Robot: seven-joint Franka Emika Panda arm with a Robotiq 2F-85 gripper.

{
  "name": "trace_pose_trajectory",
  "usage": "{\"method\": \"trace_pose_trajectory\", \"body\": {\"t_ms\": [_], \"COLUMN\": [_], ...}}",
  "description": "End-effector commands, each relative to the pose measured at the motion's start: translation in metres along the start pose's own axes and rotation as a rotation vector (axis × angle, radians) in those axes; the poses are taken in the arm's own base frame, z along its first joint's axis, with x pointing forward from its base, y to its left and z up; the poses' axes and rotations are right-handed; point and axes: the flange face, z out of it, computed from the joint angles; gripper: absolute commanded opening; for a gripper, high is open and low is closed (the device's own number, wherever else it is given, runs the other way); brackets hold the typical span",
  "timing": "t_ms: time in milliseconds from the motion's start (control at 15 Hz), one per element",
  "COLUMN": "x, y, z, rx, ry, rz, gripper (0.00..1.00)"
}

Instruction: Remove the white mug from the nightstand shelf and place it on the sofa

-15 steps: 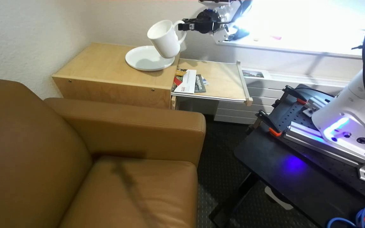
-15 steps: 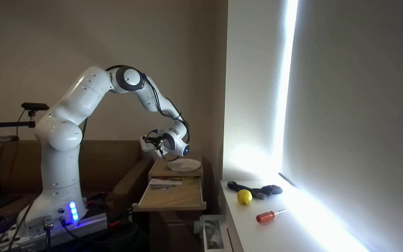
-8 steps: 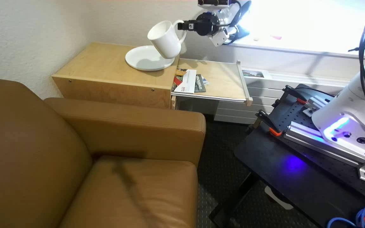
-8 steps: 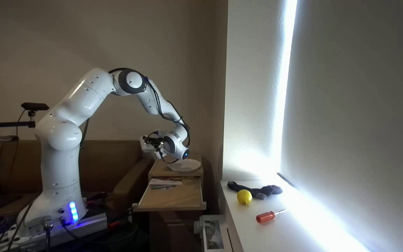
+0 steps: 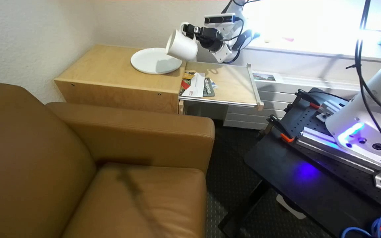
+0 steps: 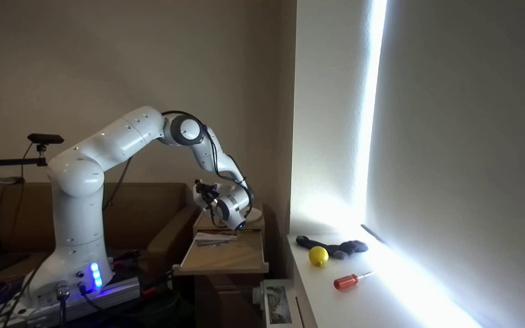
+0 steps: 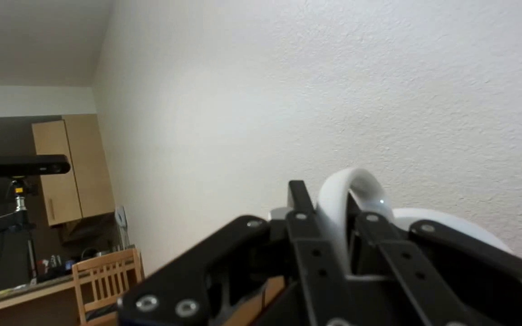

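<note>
My gripper (image 5: 188, 30) is shut on the handle of the white mug (image 5: 182, 46). The mug hangs in the air, tilted well over, its mouth facing left, between the plate and the pull-out section in that exterior view. In the wrist view the fingers (image 7: 329, 213) close around the white handle (image 7: 333, 199); the fingers hide most of the mug's body. In an exterior view the gripper (image 6: 203, 186) partly covers the mug. The tan nightstand shelf (image 5: 104, 66) stands below, with its paler section (image 5: 233, 82) pulled out. The brown sofa (image 5: 137, 138) stands beside it, its arm against the cabinet side.
A white plate (image 5: 152, 62) lies on the nightstand top. Papers (image 5: 195, 85) lie on the pull-out section. The black table (image 5: 276, 172) carries the robot base. A windowsill holds a lemon (image 6: 318, 256), a red screwdriver (image 6: 347, 282) and dark cloth (image 6: 335, 248). Walls stand behind the nightstand.
The arm has lowered and reached further out. The mug has shifted right in an exterior view, off the plate toward the pull-out section, and tipped closer to horizontal. The handle stays gripped.
</note>
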Motion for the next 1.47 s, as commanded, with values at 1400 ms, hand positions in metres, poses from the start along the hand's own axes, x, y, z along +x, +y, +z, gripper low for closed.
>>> {"method": "trace_pose_trajectory", "body": {"t_ms": [1400], "x": [-0.053], "y": [-0.006], "z": [0.021], "rx": [-0.037], "ry": [0.744], "rz": [-0.086], "gripper": [0.04]}}
